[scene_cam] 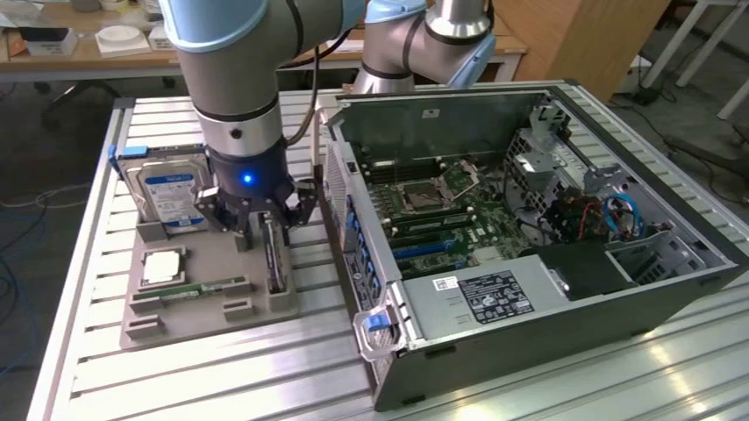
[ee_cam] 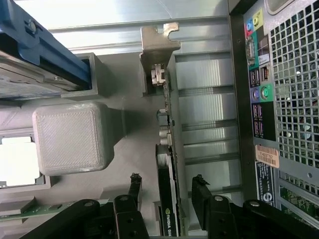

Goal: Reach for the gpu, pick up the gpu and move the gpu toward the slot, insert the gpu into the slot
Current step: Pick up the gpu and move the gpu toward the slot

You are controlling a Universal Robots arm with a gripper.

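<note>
— Wrist view?
— Gripper (ee_cam: 167, 181) jaws wide, straddling the gpu (ee_cam: 168, 164) without touching it. The card stands on edge, its long axis running along the gap.
— Exterior view?
— Gripper (scene_cam: 269, 224) directly above the gpu (scene_cam: 275, 263), which stands in the grey holder (scene_cam: 193, 320).

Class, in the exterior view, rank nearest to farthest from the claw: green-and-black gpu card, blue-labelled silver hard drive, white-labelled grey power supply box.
1. gpu card, between the fingers of the open claw.
2. hard drive, exterior view's left.
3. power supply box, exterior view's right.
</note>
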